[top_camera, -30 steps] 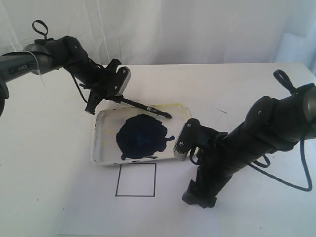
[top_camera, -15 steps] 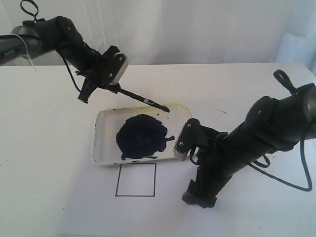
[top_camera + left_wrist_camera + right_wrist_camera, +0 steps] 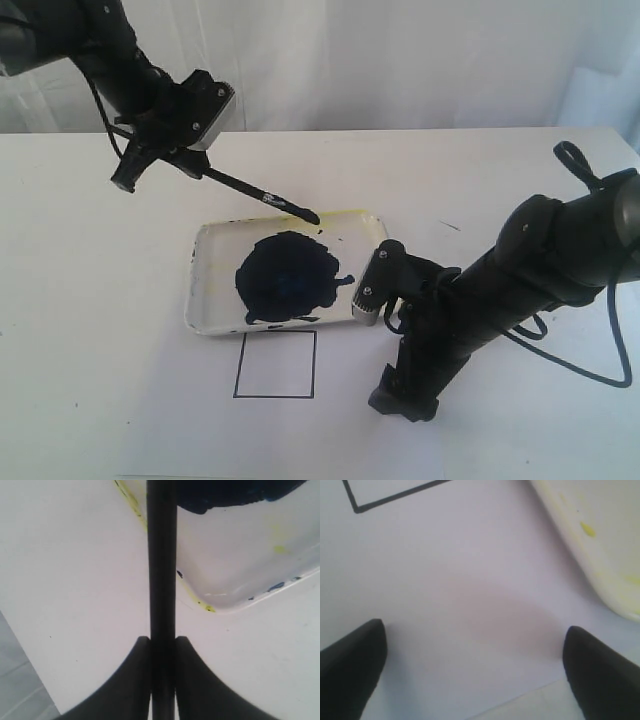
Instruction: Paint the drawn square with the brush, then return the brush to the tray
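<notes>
My left gripper (image 3: 192, 167) is shut on the brush (image 3: 262, 196), a thin black stick held in the air and slanting down toward the tray's far rim. Its dark tip hangs just above that rim. The left wrist view shows the brush (image 3: 161, 555) clamped between both fingers of the left gripper (image 3: 162, 645). The white tray (image 3: 205, 295) holds a big dark blue paint blob (image 3: 288, 278). The drawn square (image 3: 275, 363) lies just in front of the tray, its inside white. My right gripper (image 3: 403, 402) stands open and empty low over the paper, to the right of the square.
White paper covers the table. The right arm's wrist housing (image 3: 373, 287) sits close to the tray's right end. In the right wrist view, the square's corner (image 3: 395, 497) and the tray's yellow-stained rim (image 3: 600, 560) lie beyond the spread fingers of the right gripper (image 3: 475, 632).
The left arm has risen and drawn back to the left with the brush, taking the tip a little up and left along the tray's far rim. The right arm has not moved.
</notes>
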### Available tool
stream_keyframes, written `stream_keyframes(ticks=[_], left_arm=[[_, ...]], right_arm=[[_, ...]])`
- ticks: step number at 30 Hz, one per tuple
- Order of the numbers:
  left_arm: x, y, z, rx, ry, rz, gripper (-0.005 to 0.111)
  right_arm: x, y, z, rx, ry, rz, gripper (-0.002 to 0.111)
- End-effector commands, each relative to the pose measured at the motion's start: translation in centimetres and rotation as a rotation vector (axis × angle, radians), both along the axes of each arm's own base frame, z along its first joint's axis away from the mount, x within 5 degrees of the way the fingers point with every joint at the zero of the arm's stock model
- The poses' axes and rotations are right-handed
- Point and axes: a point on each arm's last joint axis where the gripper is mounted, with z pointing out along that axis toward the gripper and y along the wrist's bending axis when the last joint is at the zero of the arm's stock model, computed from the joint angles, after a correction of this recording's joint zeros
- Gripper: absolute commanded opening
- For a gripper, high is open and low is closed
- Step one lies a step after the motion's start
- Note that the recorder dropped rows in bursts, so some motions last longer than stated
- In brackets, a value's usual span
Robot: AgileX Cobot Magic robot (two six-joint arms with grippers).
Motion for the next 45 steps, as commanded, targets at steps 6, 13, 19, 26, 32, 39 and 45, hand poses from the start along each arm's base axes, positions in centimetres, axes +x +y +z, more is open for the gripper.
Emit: stream_keyframes(ticks=[6,13,19,26,32,39,45], left_arm=[[-5.7,1.5,1.0,-0.009,0.002,0.078,0.000],[-10.7,2.8,1.7,-0.036,-0.017,0.130,0.000],[-14.7,3.0,1.2,-0.033,-0.013,0.109,0.000],[-17.7,4.3,-0.2,-0.021,-0.032,0.122,0.000],[-17.9,4.6,-0.4,-0.048,-0.126,0.143,0.000],[-18.3,4.4,-0.3,-0.046,-0.116,0.129,0.000],[-18.6,4.4,-0.5,-0.033,-0.080,0.118,0.000]], right_arm=[[-0.4,-0.2,-1.4,-0.034,0.035,0.020,0.089],[-0.4,-0.2,-1.4,-0.034,0.035,0.020,0.089],[-0.4,-0.2,-1.4,-0.033,0.039,0.022,0.089],[-0.4,-0.2,-1.4,-0.033,0.039,0.022,0.089],[-0.4,-0.2,-1.4,-0.033,0.039,0.022,0.089],[-1.5,-0.2,-1.4,-0.049,0.071,0.274,0.089],[-1.9,-0.2,-1.4,-0.043,0.107,0.298,0.089]])
